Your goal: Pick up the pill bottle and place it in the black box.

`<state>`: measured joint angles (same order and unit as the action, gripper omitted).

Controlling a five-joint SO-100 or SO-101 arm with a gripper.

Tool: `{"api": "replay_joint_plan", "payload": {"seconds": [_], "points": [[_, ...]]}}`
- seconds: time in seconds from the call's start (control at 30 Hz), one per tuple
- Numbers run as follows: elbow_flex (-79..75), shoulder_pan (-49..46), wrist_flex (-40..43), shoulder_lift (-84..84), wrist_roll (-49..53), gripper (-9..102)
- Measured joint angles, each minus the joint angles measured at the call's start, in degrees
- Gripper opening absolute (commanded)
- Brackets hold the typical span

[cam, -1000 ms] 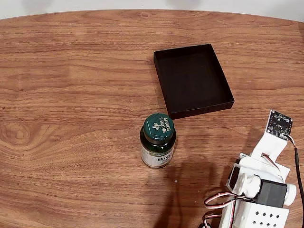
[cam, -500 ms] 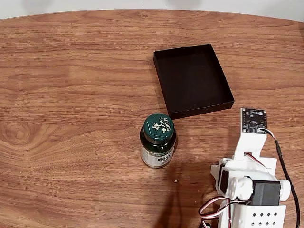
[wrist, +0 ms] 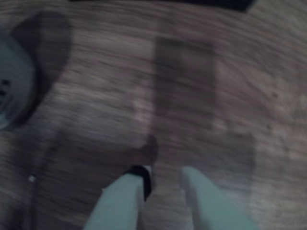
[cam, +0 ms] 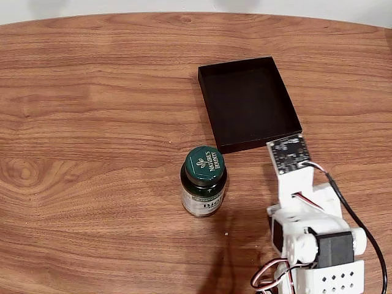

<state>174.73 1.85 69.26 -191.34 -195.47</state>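
The pill bottle, dark green with a green leaf-logo cap and white label, stands upright on the wood table just below the black box, a shallow, empty tray. My arm reaches in from the lower right of the fixed view, its wrist board close to the box's near right corner and to the right of the bottle. In the blurred wrist view my gripper points down at bare wood, with a narrow gap between its two white fingers and nothing held. The bottle shows at the left edge, the box along the top.
The oval wooden table stretches wide to the left and beyond the box. Its far edge curves along the top of the fixed view. My arm's base and cables fill the lower right corner.
My arm has swung leftward: the wrist board went from the far right to the box's near right corner, closer to the bottle. Bottle and box have not moved.
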Motion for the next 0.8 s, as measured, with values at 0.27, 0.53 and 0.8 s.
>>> {"api": "replay_joint_plan", "payload": {"seconds": [0.27,0.53,0.8], "points": [[0.00,12.30,-1.23,0.09,2.72,16],[0.00,19.95,-4.57,0.18,5.36,31],[0.09,23.03,-9.05,0.35,9.14,44]]}}
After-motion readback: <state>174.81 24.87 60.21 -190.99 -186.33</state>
